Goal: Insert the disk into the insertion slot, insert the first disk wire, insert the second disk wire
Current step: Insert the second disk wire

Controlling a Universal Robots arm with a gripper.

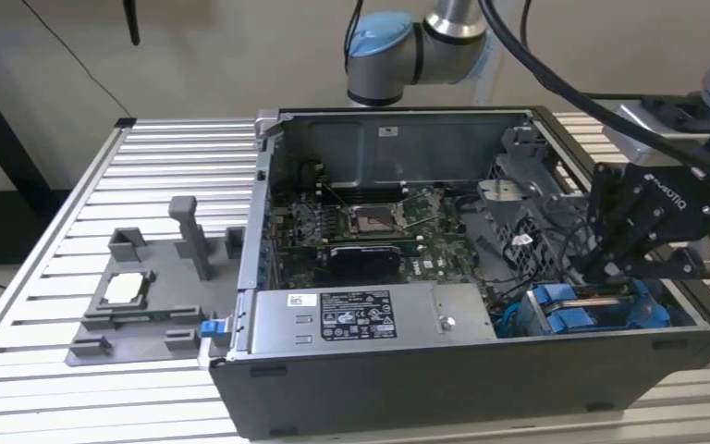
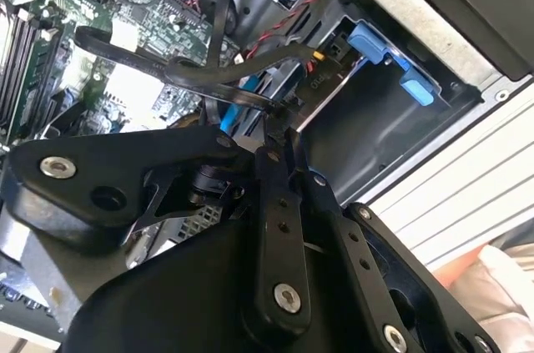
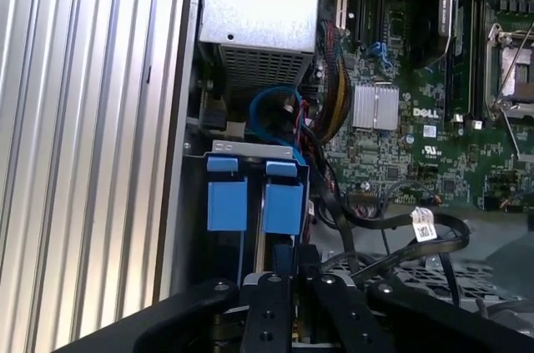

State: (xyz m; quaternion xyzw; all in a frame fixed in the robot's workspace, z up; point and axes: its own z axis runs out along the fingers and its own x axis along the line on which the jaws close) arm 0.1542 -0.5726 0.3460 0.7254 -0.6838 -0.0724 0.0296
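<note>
Gripper [image 1: 605,270] clenched over blue disk [image 1: 573,319] carrier, black cables [image 3: 392,219] crowding beside, power-supply box [image 1: 355,319] nearby

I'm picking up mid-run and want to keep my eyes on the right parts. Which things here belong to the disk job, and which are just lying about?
Job:
- disk in its blue carrier, seated in the case's corner bay
- gripper, down at the bay
- black wires beside the bay

Lying about:
- power supply
- motherboard
- grey fixture on the table
</note>
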